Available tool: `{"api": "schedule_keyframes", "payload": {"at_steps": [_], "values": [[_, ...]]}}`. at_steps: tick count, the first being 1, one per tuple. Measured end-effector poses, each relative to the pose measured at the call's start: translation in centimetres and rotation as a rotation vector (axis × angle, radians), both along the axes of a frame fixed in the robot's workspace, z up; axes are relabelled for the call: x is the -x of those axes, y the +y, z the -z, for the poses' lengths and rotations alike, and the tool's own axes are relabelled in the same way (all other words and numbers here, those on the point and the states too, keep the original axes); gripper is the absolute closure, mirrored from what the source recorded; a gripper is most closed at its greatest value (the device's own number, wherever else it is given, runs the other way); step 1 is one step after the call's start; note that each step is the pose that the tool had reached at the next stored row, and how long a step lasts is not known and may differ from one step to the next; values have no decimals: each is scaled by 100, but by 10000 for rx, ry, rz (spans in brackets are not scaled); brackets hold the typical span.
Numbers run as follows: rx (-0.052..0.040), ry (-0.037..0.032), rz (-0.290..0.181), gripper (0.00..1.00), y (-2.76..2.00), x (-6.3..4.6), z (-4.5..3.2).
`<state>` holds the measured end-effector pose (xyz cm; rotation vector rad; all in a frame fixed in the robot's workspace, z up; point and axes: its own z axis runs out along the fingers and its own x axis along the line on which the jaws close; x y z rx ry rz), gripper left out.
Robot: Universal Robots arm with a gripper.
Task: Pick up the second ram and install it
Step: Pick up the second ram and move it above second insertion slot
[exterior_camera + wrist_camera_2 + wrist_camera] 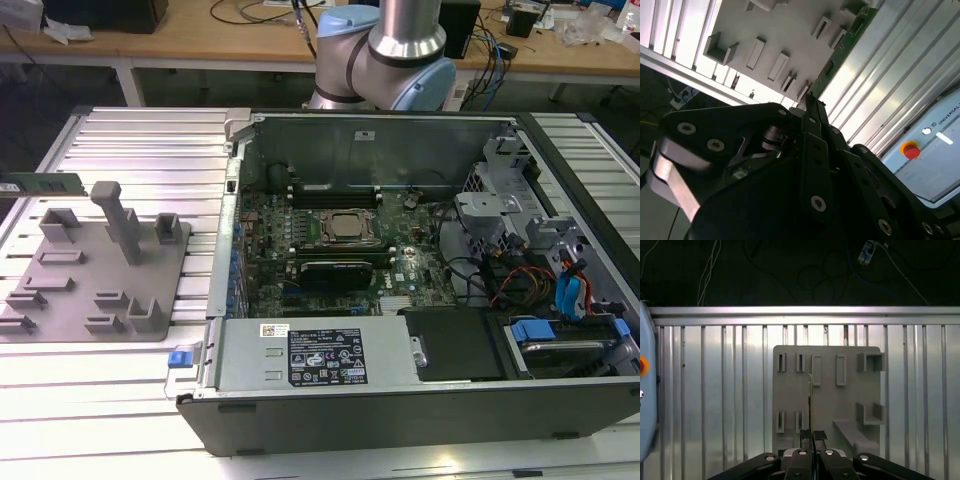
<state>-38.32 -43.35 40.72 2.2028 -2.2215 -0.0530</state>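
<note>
Second ram [856,29] — thin, green, clamped

Ram [42,184] over fixture plate [80,275], PC case [400,412] beside

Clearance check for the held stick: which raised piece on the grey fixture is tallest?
The T-topped post: it rises well above every bracket and slot block around it. The gripper holds the ram.

We see a table [130,140] of ribbed silver slats. Toward the exterior view's left, a flat grey tray [65,285] with raised slots and one upright post lies on it. Just beside the tray, toward the exterior view's right, an open computer case [300,420] rests on the slats, its board facing up.
</note>
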Motion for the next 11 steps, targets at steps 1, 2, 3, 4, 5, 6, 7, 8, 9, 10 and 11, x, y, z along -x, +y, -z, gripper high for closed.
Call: {"api": "schedule_keyframes", "payload": {"at_steps": [1, 2, 3, 4, 5, 6, 7, 8, 9, 10, 11], "values": [[0, 0, 0, 91, 0, -1, -35], [0, -1, 0, 91, 1, -3, -90], [0, -1, 0, 91, 1, -5, -132], [0, -1, 0, 91, 2, -6, -161], [0, -2, 0, 91, 2, -8, -199], [1, -2, 0, 91, 3, -10, -247], [0, -3, 0, 91, 3, -11, -281], [0, -3, 1, 91, 3, -11, -299], [-1, -4, 0, 91, 3, -11, -299], [0, -3, 0, 91, 3, -11, -300], [0, -2, 0, 91, 3, -11, -300]]}}
